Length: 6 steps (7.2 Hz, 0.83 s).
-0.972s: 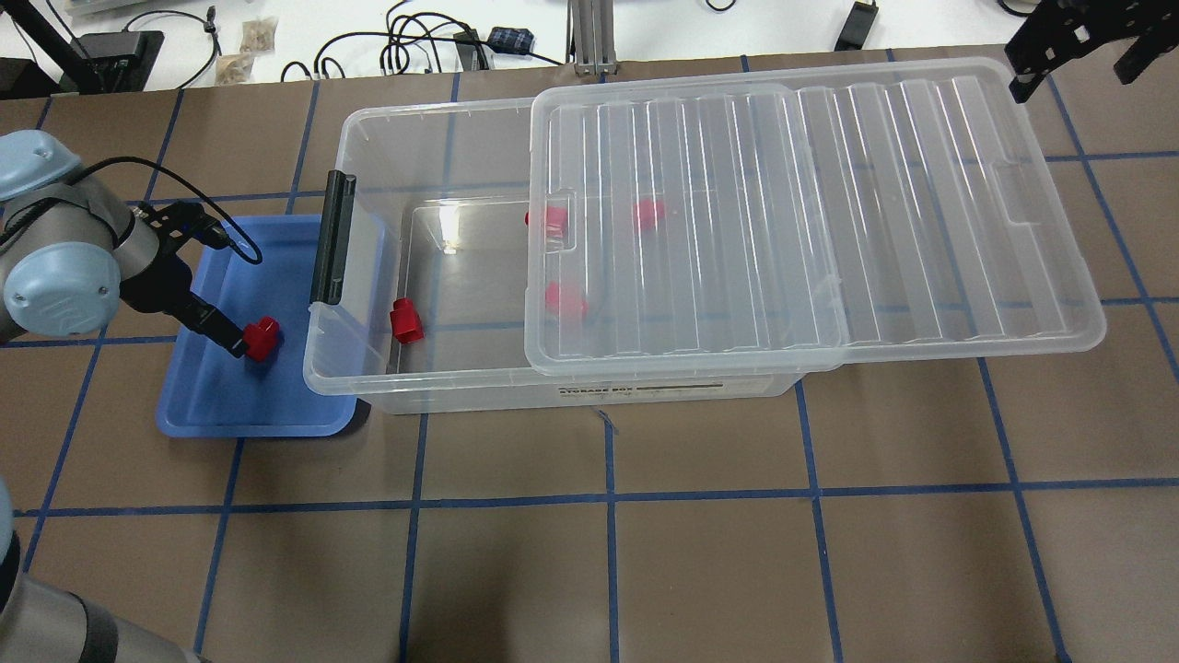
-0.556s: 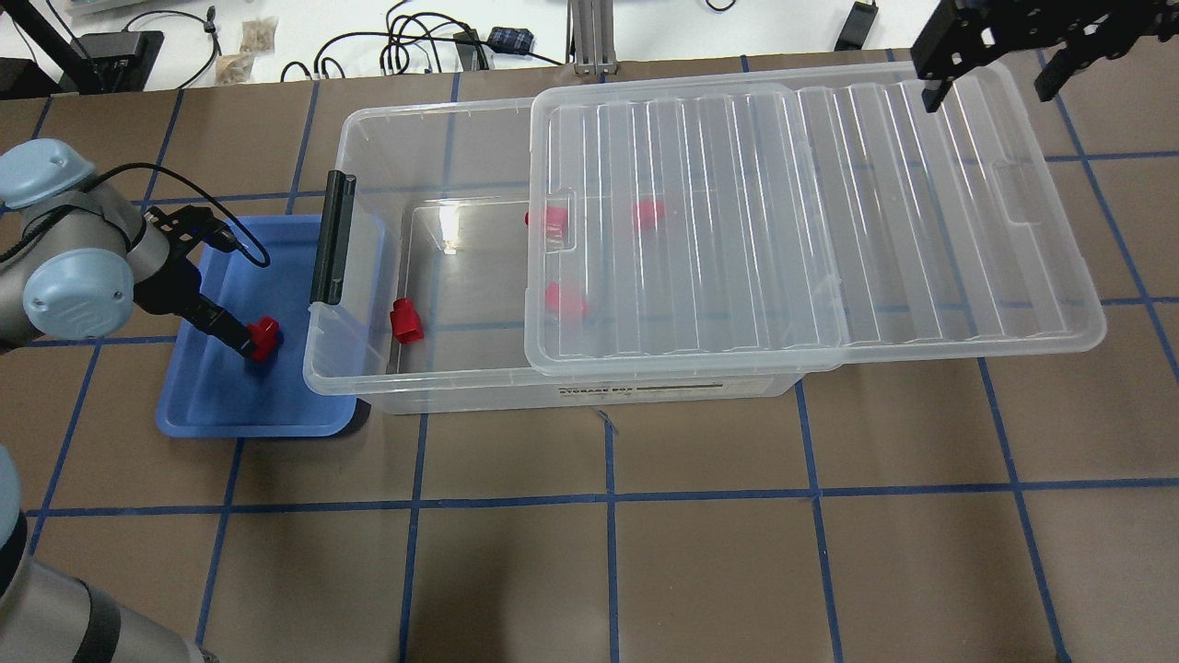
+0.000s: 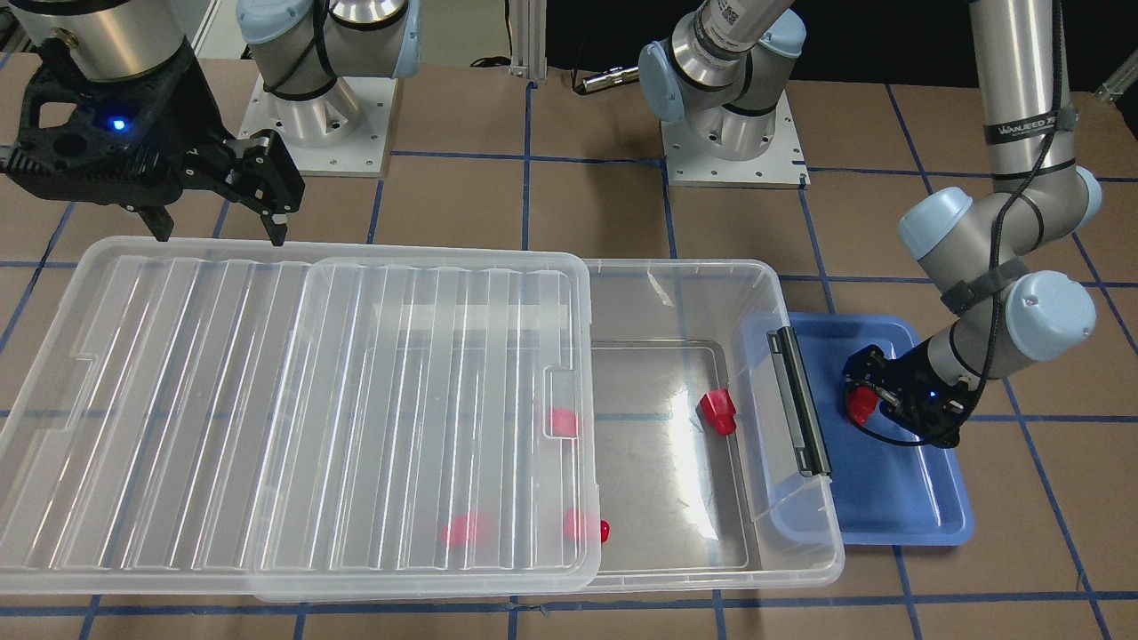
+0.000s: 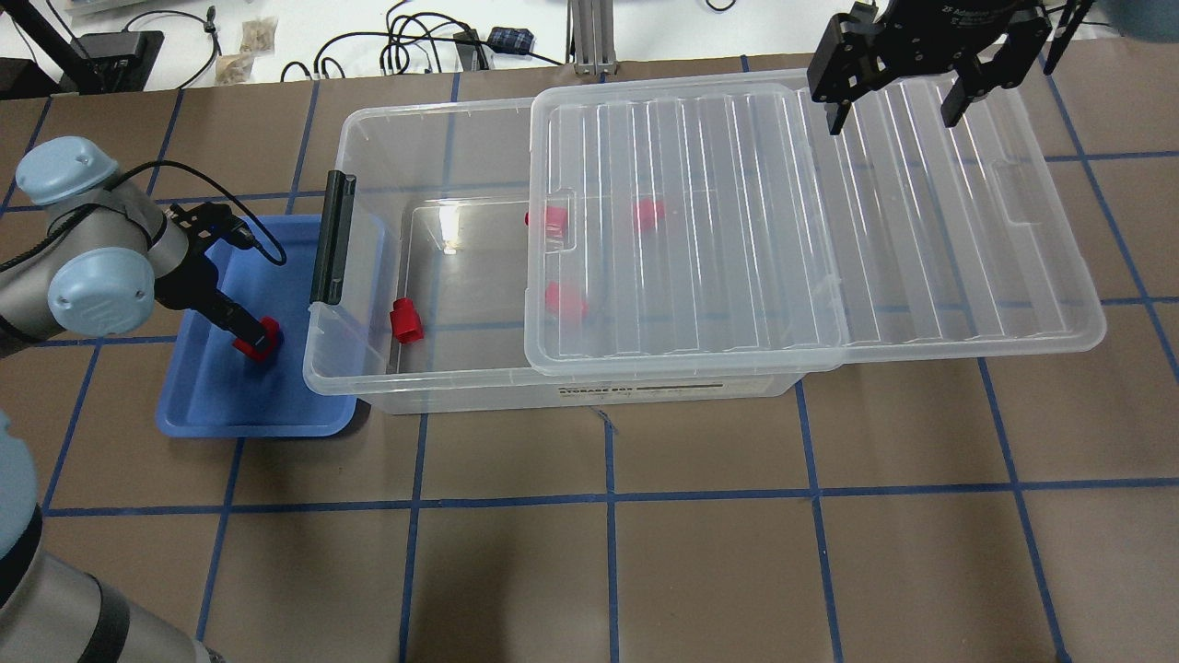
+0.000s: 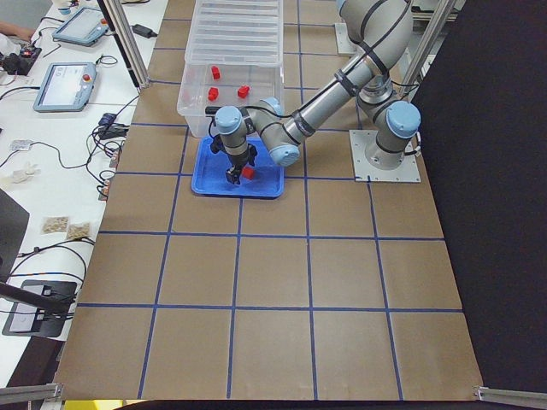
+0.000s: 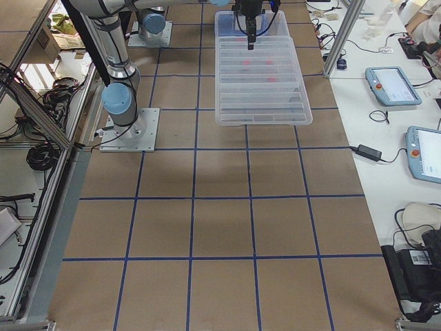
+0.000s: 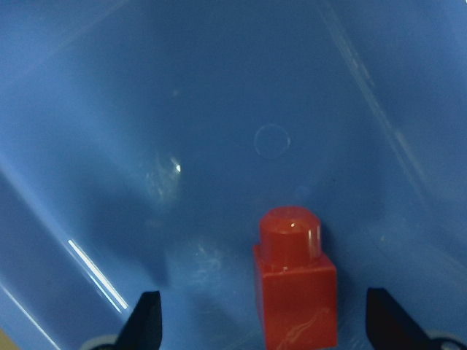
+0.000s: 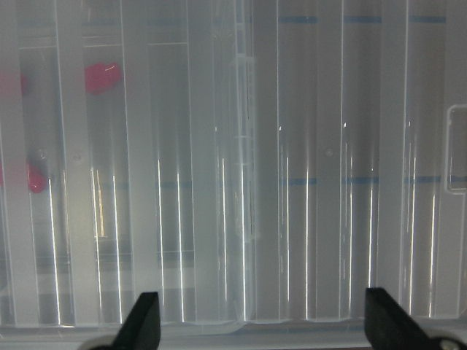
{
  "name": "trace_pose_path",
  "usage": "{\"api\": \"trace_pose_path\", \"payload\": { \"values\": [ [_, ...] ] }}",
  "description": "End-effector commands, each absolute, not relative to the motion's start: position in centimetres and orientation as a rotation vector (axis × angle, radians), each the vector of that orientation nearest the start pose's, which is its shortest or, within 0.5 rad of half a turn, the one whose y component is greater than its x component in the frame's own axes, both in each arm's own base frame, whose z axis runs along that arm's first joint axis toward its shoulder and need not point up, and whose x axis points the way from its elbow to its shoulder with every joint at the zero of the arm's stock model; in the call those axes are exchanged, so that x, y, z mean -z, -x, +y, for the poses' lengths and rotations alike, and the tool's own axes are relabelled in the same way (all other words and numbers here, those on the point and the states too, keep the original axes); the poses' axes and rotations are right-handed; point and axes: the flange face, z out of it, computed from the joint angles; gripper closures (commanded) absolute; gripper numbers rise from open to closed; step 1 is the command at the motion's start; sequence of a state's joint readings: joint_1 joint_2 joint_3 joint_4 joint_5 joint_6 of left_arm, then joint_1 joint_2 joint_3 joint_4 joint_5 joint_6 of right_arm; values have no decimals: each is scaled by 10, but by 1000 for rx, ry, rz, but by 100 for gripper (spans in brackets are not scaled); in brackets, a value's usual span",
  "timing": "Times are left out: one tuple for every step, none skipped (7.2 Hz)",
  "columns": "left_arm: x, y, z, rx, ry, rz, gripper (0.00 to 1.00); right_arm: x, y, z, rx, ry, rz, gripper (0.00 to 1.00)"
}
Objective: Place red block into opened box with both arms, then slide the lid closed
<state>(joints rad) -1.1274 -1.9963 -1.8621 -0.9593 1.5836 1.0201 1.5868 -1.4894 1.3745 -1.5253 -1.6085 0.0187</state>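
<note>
The left gripper (image 4: 249, 333) was down in the blue tray (image 4: 212, 405) just beside the box (image 4: 368, 120), its jaws spread wide on either side of the red block (image 7: 295, 292) and touching it on neither side in the wrist view; the block sat on the tray floor, outside the box. The lid (image 4: 921, 230) lay slid along the box, covering the part away from the latch bar (image 4: 333, 238) and overhanging that end, so the latch end was uncovered. One more red block (image 4: 405, 320) lay in the uncovered part, and three others (image 4: 564, 299) showed through the lid. The right gripper (image 4: 893, 115) hung over the lid's far long edge, jaws apart and holding nothing
</note>
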Motion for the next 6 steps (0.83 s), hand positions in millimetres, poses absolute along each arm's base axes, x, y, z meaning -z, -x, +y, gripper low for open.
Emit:
{"api": "trace_pose_path", "payload": {
  "values": [
    [-180, -121, -564, -138, -934, 3059, 91, -538, -139, -529, 113, -5, 3178, 0],
    [-180, -121, -564, -130, -932, 3059, 100, -538, -139, -529, 113, -5, 3180, 0],
    [-185, -122, -568, -103, -910, 3055, 100, -539, -139, -529, 118, -5, 3179, 0],
    [-199, -123, -572, -64, -897, 3050, 100, -539, -139, -529, 118, -5, 3179, 0],
    [-222, -118, -579, -1, -844, 3058, 100, -538, -138, -530, 114, -5, 3181, 0],
    [-251, -118, -580, 6, -763, 3075, 100, -538, -139, -530, 116, -2, 3180, 0]
  ]
}}
